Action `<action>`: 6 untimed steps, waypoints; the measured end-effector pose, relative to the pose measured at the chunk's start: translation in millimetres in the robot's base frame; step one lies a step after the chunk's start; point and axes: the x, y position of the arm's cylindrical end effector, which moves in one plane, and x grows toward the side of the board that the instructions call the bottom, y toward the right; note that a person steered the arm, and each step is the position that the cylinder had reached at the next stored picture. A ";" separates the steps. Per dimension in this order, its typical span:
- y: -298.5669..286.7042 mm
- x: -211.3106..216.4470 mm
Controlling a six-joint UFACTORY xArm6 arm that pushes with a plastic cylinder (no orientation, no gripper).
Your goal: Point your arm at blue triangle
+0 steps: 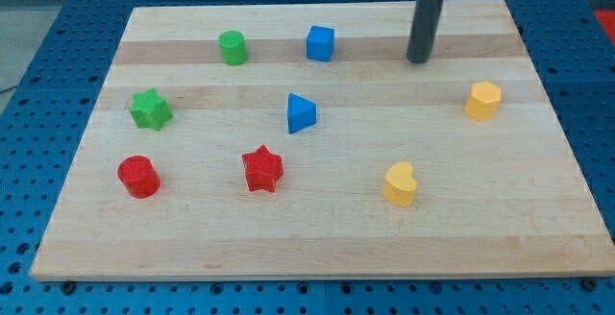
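Note:
The blue triangle (300, 113) lies near the middle of the wooden board (317, 248). My tip (419, 60) rests on the board toward the view's top right, well to the right of and above the triangle. A blue cube (320, 43) sits between them along the top, to the left of my tip. Nothing touches my tip.
A green cylinder (233, 47) is at the top left and a green star (150, 109) at the left. A red cylinder (138, 176) and a red star (261, 169) are at the lower left. Yellow blocks sit at the right (483, 100) and lower middle (400, 183).

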 end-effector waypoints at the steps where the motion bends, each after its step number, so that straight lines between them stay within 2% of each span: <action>1: 2.0 51.5; 2: -15.1 80.1; 3: -55.6 105.0; 6: -186.1 125.7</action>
